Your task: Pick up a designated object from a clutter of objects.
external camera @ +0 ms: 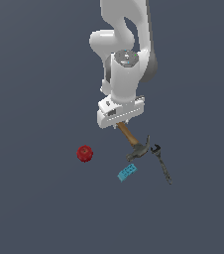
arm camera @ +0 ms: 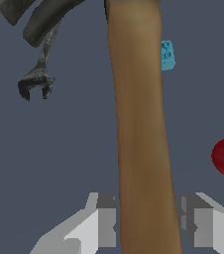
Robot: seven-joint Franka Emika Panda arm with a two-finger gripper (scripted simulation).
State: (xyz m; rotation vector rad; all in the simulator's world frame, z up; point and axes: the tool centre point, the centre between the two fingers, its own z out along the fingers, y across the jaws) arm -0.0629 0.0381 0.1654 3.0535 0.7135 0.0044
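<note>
Fingers (arm camera: pixel 104 225) of the gripper (arm camera: pixel 146 225) sit nearest the wrist camera, one pad on each side of the hammer (arm camera: pixel 139 124), whose brown wooden handle fills the space between them. Whether the pads actually press the wood I cannot tell: a thin dark seam shows on either side, so the claw reads as straddling the handle, possibly closed on it, not confirmed. Straddling across the shaft makes sense, the handle being the narrow, straight part a parallel grip can span, unlike the claw head. In the exterior view the gripper (external camera: pixel 120 122) hangs over the handle's free end, and the hammer (external camera: pixel 134 144) runs away from it to its dark grey head; whether the tool rests on the floor or is raised is not clear. Wrench (external camera: pixel 162 166) lies just beside the hammer head, on the exterior view's right of it, close enough to be nudged in a lift, by my judgement. Cyan brick (external camera: pixel 127 172) sits near the head, on the near side. Apple (external camera: pixel 84 153) lies well apart from the hammer, toward the exterior view's left.
</note>
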